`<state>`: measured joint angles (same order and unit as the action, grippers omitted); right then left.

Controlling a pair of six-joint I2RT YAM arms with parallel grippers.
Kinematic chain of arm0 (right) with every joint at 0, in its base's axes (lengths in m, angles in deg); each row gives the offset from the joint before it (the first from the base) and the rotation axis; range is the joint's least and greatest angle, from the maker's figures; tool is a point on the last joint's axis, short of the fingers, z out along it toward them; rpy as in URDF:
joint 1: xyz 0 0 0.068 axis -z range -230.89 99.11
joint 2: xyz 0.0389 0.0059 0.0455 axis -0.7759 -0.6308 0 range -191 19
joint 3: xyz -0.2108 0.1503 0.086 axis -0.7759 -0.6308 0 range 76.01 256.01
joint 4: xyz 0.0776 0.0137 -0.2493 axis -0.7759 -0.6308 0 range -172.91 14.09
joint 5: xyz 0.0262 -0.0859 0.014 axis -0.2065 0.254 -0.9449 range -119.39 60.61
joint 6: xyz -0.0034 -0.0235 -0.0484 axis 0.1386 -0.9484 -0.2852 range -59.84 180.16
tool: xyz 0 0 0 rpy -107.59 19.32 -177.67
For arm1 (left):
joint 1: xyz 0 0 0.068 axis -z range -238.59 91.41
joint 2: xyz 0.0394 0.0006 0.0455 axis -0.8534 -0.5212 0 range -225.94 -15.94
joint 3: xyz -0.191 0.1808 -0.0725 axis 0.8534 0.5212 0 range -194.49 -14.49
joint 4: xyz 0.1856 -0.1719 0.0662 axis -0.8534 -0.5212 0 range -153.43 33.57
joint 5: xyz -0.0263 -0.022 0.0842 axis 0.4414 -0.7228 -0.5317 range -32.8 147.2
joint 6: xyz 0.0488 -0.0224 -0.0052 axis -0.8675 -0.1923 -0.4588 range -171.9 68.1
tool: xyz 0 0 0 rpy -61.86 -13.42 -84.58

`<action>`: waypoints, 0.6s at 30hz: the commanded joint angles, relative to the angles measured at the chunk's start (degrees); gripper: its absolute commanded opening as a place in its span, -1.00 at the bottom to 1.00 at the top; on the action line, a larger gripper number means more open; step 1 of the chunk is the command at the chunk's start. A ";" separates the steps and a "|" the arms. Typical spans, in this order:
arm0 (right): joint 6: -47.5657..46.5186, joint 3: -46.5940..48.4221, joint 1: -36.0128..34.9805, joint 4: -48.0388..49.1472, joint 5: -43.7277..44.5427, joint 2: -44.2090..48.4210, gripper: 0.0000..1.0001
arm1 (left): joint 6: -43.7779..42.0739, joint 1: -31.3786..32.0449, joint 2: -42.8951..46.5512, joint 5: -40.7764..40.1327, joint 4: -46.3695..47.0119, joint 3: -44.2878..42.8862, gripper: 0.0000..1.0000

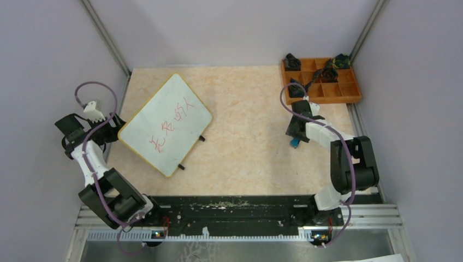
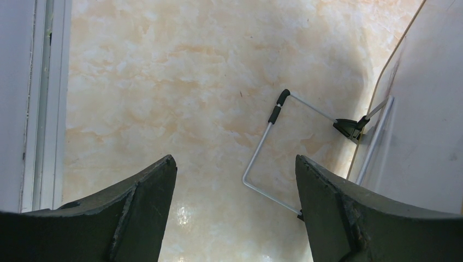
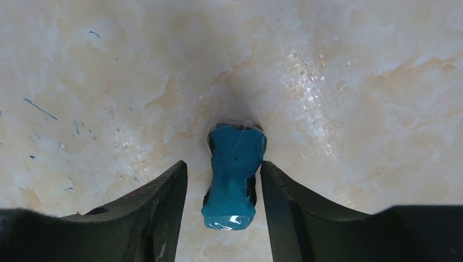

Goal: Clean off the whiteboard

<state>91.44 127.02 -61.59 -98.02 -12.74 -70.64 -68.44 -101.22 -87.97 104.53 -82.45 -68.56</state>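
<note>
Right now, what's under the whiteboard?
A wire stand with black tips props the whiteboard off the table. Whatever lies farther beneath is covered by the board.

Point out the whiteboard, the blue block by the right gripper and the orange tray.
whiteboard (image 1: 174, 98): top view, bare white patch near its far corner.
blue block (image 3: 233, 174): right wrist view, middle of its blue top.
orange tray (image 1: 347, 89): top view, bare floor of a near-right compartment.
</note>
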 commanded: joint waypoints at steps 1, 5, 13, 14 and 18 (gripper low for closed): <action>0.73 -0.61 0.33 2.02 0.80 -0.18 0.04 | -0.34 -0.31 0.84 0.60 -0.77 -0.79 0.70; 0.96 -1.06 0.33 2.30 1.05 -0.34 0.03 | -0.30 -0.31 0.79 0.62 -0.78 -0.78 0.70; 1.55 -2.63 0.33 2.04 1.11 1.13 0.02 | -0.39 -0.31 0.64 0.64 -1.00 -0.78 0.70; 1.50 -2.88 0.33 2.22 1.22 1.40 0.01 | -0.38 -0.34 0.58 0.63 -1.04 -0.70 0.70; 1.40 -3.37 0.33 2.50 1.23 1.14 -0.18 | -0.14 -0.29 0.27 1.24 -1.05 -0.78 0.70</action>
<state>92.34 123.74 -61.59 -96.93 -12.61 -70.75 -68.44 -101.24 -87.97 104.58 -82.62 -68.56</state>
